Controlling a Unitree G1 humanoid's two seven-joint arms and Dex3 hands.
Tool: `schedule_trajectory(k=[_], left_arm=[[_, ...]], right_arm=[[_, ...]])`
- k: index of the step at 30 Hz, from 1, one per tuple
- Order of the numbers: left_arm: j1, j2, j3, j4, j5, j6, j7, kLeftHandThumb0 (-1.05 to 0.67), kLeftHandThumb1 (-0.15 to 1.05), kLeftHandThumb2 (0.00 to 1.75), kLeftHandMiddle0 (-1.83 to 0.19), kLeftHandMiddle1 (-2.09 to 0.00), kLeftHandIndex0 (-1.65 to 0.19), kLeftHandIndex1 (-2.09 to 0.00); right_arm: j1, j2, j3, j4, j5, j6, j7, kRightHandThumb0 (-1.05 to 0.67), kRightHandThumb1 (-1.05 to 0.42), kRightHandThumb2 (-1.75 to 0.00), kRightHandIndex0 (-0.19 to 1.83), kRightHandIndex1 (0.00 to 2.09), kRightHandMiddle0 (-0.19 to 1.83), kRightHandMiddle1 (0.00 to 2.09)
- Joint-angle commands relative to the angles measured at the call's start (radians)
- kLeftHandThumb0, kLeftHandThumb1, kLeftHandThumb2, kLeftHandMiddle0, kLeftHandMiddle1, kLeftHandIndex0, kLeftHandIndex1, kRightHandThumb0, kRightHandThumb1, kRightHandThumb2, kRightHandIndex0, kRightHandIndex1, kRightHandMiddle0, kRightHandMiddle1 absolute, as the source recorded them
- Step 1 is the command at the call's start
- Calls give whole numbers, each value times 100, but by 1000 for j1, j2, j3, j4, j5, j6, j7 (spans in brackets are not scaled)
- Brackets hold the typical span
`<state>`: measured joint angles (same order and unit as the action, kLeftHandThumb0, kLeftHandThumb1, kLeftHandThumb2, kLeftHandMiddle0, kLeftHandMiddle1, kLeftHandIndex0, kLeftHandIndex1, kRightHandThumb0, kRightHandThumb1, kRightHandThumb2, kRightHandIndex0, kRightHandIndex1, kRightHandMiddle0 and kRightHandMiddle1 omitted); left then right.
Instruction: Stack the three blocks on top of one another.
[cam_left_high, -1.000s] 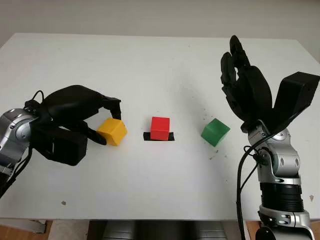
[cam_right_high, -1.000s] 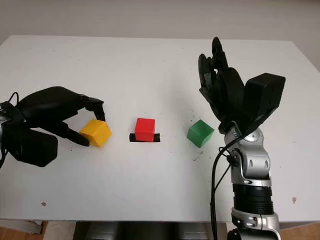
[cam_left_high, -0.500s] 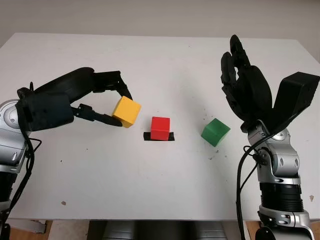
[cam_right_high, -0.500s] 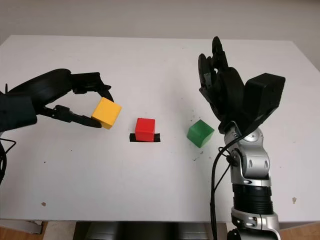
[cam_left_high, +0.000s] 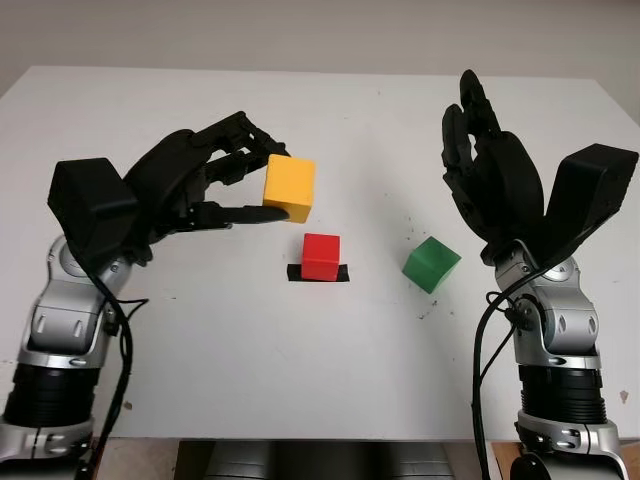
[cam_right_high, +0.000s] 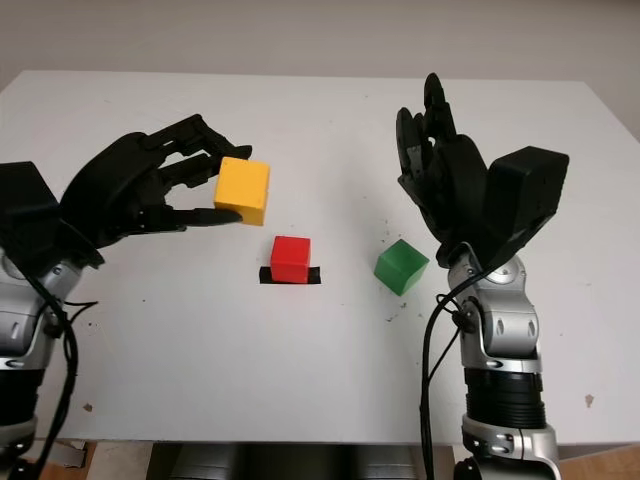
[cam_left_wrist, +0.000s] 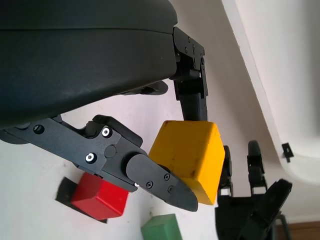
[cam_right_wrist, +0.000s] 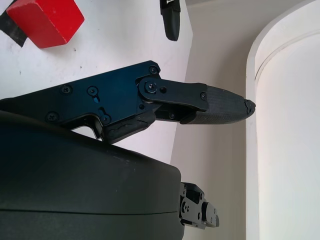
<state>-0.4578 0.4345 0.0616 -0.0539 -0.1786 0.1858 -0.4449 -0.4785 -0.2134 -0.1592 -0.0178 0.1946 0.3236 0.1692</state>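
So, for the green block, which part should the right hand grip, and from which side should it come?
The green block sits on the table, turned so a corner faces the robot, with open space all round it. The open right hand is raised beside it. Probably best to come from above and pinch two opposite side faces, turning the hand to match the block's rotation; that leaves its underside free for stacking.

White table (cam_left_high: 330, 370), red block (cam_left_high: 321, 254) on black tape patch (cam_left_high: 343, 274), green block (cam_left_high: 431, 264) beside it
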Motion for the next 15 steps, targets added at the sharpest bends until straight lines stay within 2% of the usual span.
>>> schedule_trajectory(k=[1, 9, 15], left_arm=[[4, -25, 17, 7, -13, -4, 15, -44, 101, 6, -23, -1, -25, -168], [33, -122, -30, 60, 54, -55, 111, -40, 100, 5, -17, -3, -28, -165], [50, -154, -53, 106, 101, -102, 138, -41, 98, 5, -20, -5, -29, -170]], right_arm=[[-3, -4, 5, -11, -3, -11, 0, -71, -105, -55, -19, 0, -19, 0], [-1, 2, 4, -17, 1, -3, -6, -72, -105, -54, -19, 0, -19, 0], [4, -3, 6, -26, -1, -3, -5, -71, -105, -55, -19, 0, -19, 0]])
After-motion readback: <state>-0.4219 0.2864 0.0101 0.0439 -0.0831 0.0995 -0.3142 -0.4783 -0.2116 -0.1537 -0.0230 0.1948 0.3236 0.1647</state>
